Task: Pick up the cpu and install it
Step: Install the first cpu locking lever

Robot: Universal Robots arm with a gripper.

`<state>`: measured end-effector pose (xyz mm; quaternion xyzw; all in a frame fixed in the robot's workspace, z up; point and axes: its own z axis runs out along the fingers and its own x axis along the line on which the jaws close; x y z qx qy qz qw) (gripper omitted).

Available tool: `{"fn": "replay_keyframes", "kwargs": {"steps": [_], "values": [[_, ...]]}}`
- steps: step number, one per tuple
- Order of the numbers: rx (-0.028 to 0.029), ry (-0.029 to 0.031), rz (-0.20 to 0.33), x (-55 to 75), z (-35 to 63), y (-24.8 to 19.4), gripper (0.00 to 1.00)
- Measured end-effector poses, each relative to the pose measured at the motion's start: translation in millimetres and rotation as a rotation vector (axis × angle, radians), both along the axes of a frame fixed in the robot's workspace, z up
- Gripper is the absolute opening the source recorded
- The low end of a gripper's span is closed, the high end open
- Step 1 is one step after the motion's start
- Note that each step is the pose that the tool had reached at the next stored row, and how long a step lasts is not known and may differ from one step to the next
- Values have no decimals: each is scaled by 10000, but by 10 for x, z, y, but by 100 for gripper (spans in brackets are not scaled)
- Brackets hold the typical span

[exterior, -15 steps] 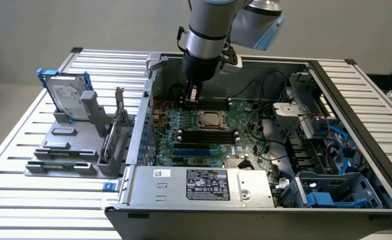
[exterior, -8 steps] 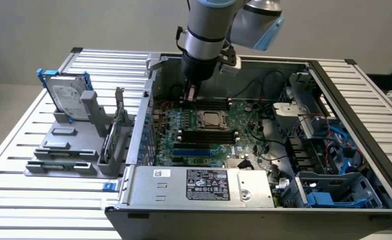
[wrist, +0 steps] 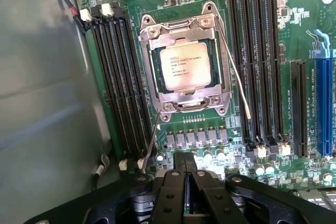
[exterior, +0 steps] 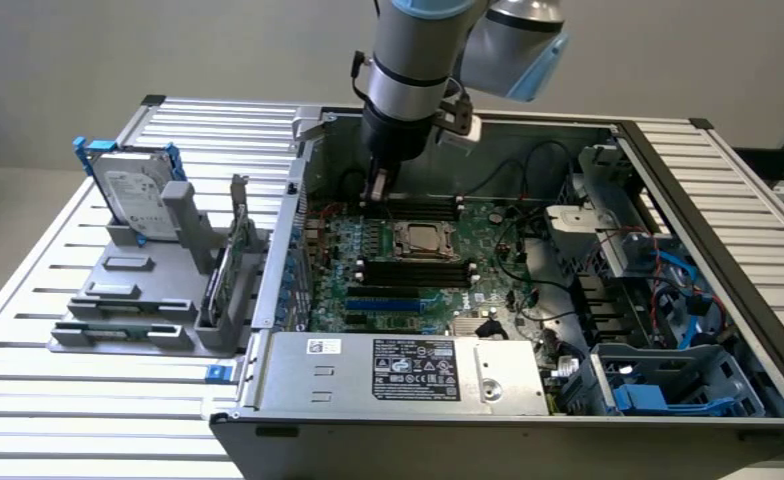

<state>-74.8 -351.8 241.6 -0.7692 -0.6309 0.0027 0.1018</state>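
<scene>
Silver-grey cpu point(wrist: 187, 67) lies in its socket point(wrist: 181, 24), closed fingers point(wrist: 180, 192) empty nearby.

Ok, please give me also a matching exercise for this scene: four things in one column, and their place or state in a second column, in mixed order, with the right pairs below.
Things:
1. cpu
2. hard drive
3. gripper
4. labelled metal box

Places or states:
A. upright in the grey holder, outside the computer case
B. shut, above the motherboard
C. flat, along the case's near wall in the exterior view
D. lying in the socket frame

Pairs: 1-D, 2-A, 3-B, 4-C.
</scene>
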Motion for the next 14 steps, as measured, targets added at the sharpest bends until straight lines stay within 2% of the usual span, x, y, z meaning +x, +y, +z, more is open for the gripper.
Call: {"fn": "replay_keyframes", "kwargs": {"steps": [6,14], "values": [[39,112,-512,-12,0,0,11],[122,211,-878,-70,-1,0,11]]}}
